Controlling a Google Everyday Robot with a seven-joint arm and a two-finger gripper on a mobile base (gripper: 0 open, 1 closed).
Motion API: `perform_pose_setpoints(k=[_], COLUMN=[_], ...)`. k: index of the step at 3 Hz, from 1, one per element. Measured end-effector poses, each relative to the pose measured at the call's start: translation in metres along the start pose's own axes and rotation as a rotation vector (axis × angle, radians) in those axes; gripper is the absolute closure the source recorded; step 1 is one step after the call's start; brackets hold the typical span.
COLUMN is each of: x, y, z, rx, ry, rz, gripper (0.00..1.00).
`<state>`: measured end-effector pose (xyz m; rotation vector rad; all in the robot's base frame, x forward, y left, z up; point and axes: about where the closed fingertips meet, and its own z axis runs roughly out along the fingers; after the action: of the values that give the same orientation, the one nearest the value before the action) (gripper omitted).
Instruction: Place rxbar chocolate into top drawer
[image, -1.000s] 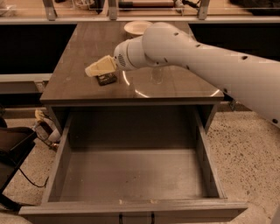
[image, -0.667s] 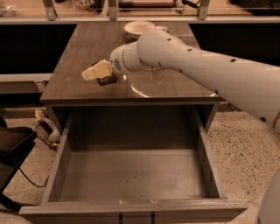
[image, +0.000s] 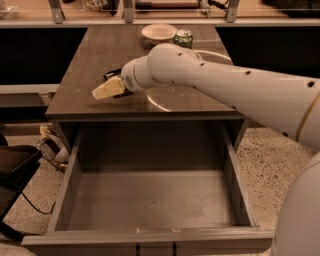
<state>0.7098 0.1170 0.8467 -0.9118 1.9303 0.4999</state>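
Note:
The rxbar chocolate is a black wrapper on the cabinet top, mostly hidden behind my gripper; only a dark edge shows. My gripper is cream-coloured and sits low over the left front part of the cabinet top, right at the bar. I cannot tell whether it holds the bar. The top drawer is pulled fully open below the cabinet top and nothing lies in it. My white arm reaches in from the right.
A green soda can and a white bowl stand at the back of the cabinet top. A dark chair and cables lie on the floor to the left of the drawer.
My gripper has moved left and toward the front edge of the cabinet top. The dark bar now shows at the gripper's far side as well as under it.

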Motion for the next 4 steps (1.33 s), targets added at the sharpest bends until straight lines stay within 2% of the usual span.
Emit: perform_pose_setpoints(k=[1, 3, 4], x=[0.003, 0.014, 0.024], y=[0.002, 0.004, 0.008], z=[0.010, 0.026, 0.032], rx=[0.011, 0.009, -0.014], ry=[0.011, 0.034, 0.049], rz=[-0.023, -0.015, 0.003], gripper=[0.00, 0.00, 0.18])
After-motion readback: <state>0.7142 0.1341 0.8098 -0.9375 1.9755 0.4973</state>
